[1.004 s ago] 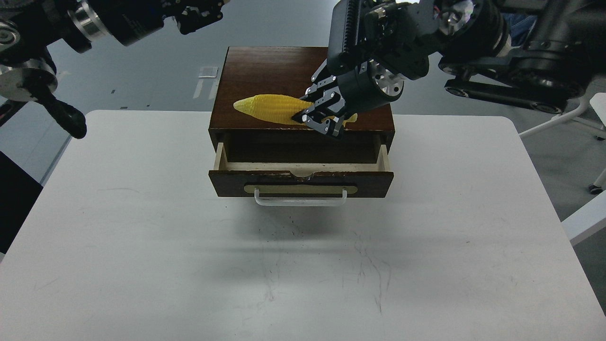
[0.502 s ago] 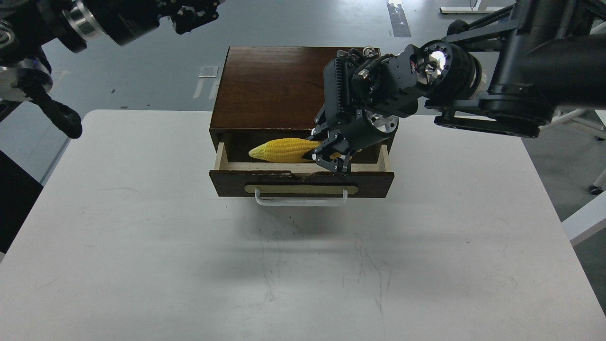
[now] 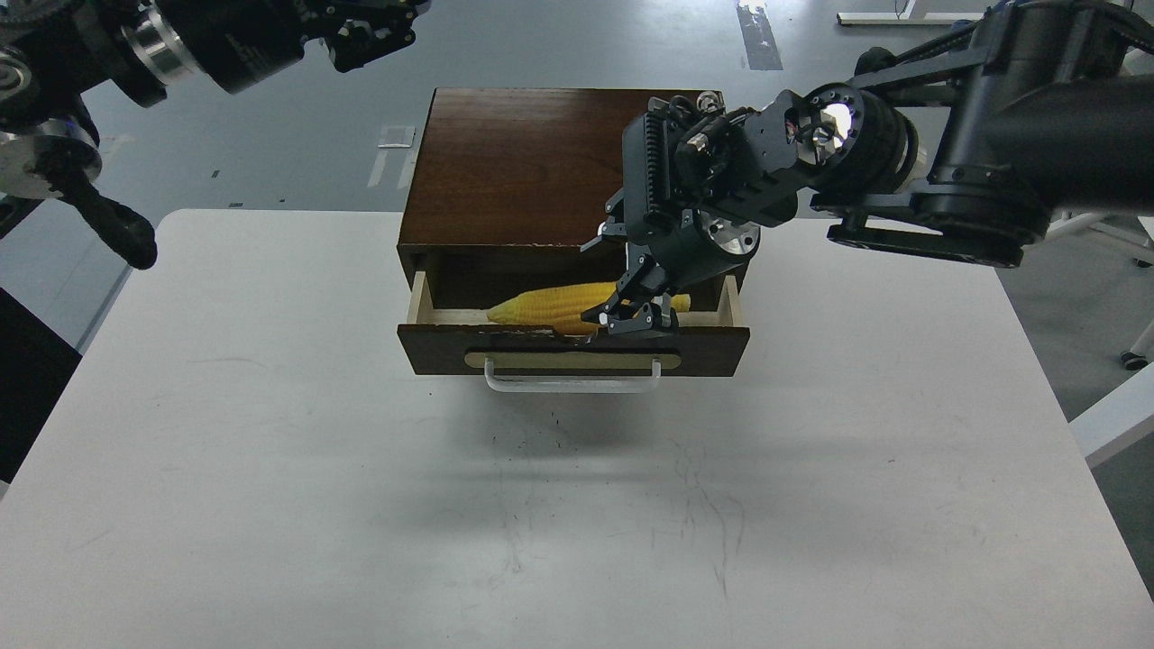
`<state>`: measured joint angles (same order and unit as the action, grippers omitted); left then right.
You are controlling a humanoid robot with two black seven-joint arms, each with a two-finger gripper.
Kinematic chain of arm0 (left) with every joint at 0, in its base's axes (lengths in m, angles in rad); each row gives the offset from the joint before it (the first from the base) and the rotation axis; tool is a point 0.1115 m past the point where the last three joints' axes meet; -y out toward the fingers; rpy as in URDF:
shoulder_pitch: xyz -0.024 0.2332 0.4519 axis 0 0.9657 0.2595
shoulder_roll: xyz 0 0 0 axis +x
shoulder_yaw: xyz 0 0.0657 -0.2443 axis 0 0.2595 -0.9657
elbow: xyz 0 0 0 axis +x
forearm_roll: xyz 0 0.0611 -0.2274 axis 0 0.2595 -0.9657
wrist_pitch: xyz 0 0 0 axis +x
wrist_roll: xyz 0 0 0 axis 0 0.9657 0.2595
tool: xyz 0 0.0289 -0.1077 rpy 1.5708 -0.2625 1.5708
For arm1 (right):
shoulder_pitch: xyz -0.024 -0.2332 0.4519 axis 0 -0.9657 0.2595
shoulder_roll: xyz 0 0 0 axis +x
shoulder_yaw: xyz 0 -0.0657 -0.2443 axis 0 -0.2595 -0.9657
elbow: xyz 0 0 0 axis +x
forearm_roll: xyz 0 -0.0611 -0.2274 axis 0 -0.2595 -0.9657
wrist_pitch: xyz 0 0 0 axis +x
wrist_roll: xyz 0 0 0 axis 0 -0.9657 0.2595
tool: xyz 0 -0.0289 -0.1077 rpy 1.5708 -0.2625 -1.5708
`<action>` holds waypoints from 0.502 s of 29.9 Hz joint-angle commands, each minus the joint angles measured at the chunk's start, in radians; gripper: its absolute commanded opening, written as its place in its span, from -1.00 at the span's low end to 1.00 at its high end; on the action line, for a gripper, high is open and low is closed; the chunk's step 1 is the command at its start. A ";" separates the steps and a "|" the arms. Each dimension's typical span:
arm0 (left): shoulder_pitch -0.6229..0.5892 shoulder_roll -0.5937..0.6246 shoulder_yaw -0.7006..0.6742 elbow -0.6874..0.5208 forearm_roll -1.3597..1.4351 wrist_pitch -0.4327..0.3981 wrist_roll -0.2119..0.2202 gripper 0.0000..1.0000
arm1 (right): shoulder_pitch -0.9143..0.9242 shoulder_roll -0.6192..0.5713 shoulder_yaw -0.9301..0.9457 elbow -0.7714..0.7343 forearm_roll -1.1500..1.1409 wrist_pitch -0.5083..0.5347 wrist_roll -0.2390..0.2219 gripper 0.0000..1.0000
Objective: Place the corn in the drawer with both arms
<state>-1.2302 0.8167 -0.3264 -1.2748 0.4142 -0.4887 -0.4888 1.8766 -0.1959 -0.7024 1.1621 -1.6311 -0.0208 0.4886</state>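
Observation:
The yellow corn (image 3: 550, 306) lies in the open drawer (image 3: 433, 347) of the dark brown box (image 3: 514, 162), its pointed tip to the left. My right gripper (image 3: 618, 279) hangs over the corn's thick right end. Its fingers are spread, one finger (image 3: 602, 240) up near the box's front edge and the others low by the drawer's front wall. The corn's right part is hidden behind them. My left arm comes in at the top left. Its gripper (image 3: 365, 27) is dark, cut by the top edge and far from the box.
The box stands at the back middle of the white table (image 3: 270, 451). The drawer's white bar handle (image 3: 572, 383) sticks out toward me. White furniture (image 3: 1118, 415) stands off the table's right edge.
My right gripper carried the corn from the box's top down into the drawer. Its fingers have spread, and the corn has dropped lower. The left arm has hardly moved.

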 commanded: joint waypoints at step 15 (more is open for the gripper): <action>0.072 0.006 -0.002 0.005 -0.009 0.000 0.000 0.98 | -0.011 -0.292 0.227 0.015 0.895 -0.002 0.000 0.92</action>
<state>-1.1864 0.8231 -0.3284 -1.2730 0.4087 -0.4887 -0.4887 1.9500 -0.4223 -0.5458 1.1797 -0.9540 -0.0156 0.4885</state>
